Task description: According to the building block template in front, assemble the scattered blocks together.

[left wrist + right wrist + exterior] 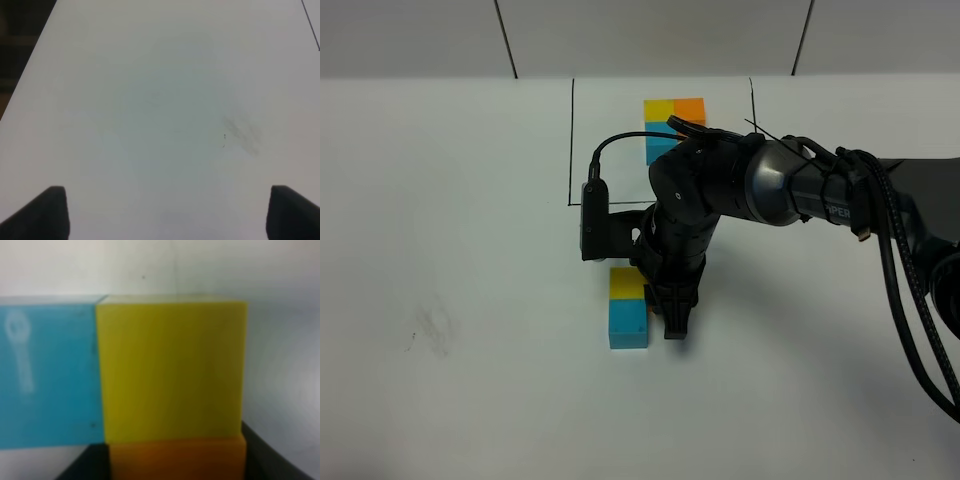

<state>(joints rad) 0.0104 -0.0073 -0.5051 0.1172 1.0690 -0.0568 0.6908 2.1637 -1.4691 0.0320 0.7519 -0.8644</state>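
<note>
The template (pixel 675 110) is a yellow, orange and blue cluster inside a thin black frame at the back; my right arm covers part of its blue cube. In front of the frame, a loose yellow cube (pixel 626 283) touches a sky-blue cube (pixel 628 322). My right gripper (pixel 672 318) points down just right of these two. In the right wrist view it (pixel 175 462) is shut on the orange cube (pixel 177 457), which rests against the yellow cube (pixel 170 370), with the blue cube (pixel 47 375) beside the yellow one. My left gripper (pixel 160 215) is open over bare table.
The right arm and its cable (pixel 610 145) stretch from the right edge across the frame's front line (pixel 610 204). A faint grey smudge (pixel 432 330) marks the white table at the left, and the left wrist view shows this smudge (pixel 242 132) too. The table's edge (pixel 30 65) is in that view.
</note>
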